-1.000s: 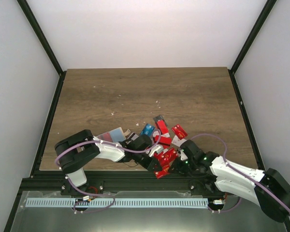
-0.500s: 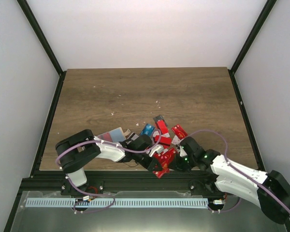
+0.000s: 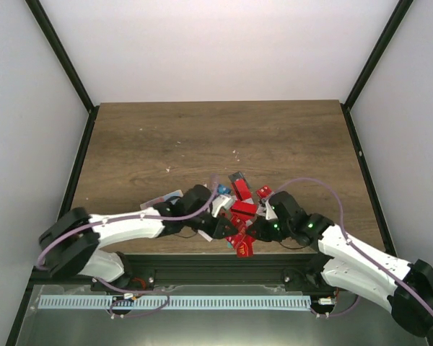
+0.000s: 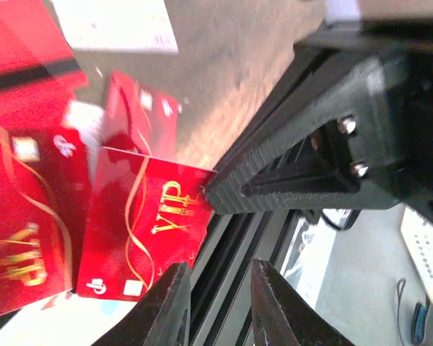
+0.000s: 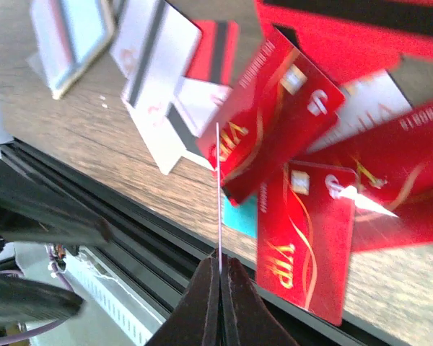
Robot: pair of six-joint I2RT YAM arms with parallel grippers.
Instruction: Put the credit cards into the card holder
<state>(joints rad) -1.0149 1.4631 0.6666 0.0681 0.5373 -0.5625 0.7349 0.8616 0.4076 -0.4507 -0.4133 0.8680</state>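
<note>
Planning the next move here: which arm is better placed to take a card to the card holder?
Right. The right gripper is shut on a credit card seen edge-on, so it looks ready to carry. The left gripper holds nothing, its jaws slightly apart.

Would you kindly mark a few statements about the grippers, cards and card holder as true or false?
1. The right gripper pinches a card edge-on. True.
2. The left gripper holds a red card. False: its jaws stand apart, empty.
3. The card holder lies right of the cards. False: it lies left of the card heap.
4. A red VIP card lies at the front edge of the table. True.
</note>
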